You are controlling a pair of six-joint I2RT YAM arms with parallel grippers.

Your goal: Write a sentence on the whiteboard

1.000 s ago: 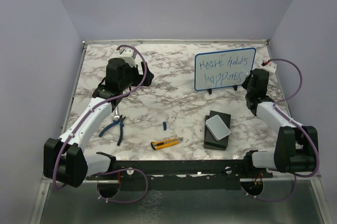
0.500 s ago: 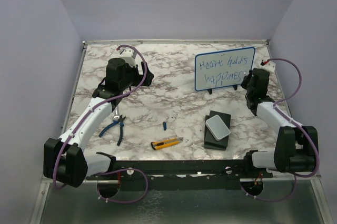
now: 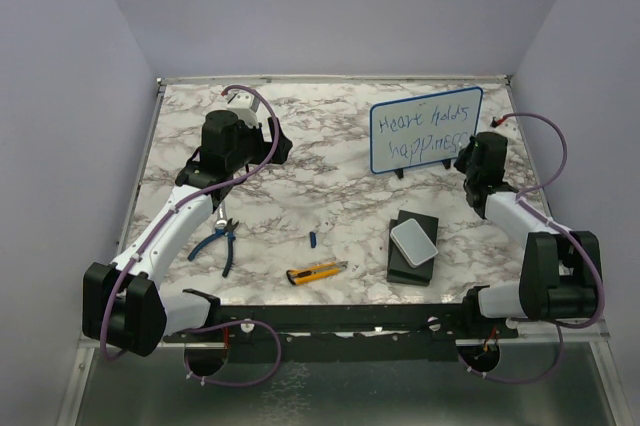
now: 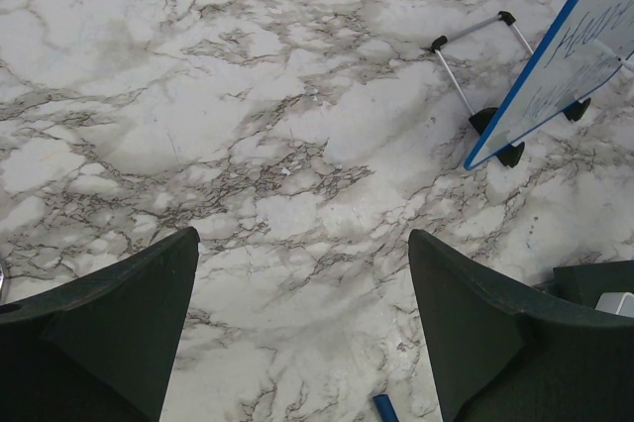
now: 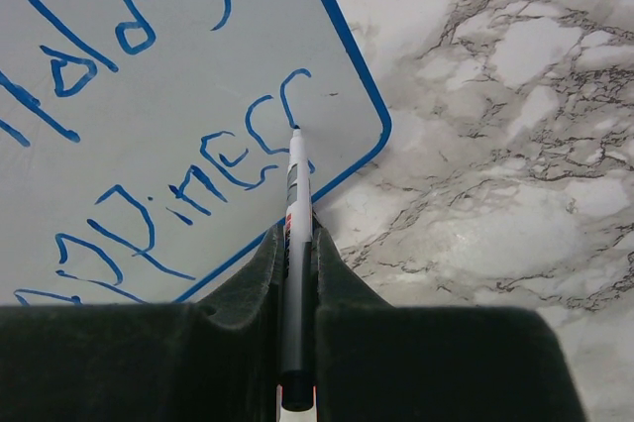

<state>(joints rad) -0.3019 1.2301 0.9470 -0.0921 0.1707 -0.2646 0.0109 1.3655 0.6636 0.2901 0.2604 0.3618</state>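
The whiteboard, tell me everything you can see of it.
The whiteboard is a white rectangle in a thin blue frame with rounded corners. It is propped leaning back on small black feet and a wire stand, at the far right of the marble table. Two lines of slanted blue handwriting cover it. A marker, clamped in the right gripper, touches its tip to the last letter near the lower right corner.

Plain lilac walls enclose a marble-patterned table.
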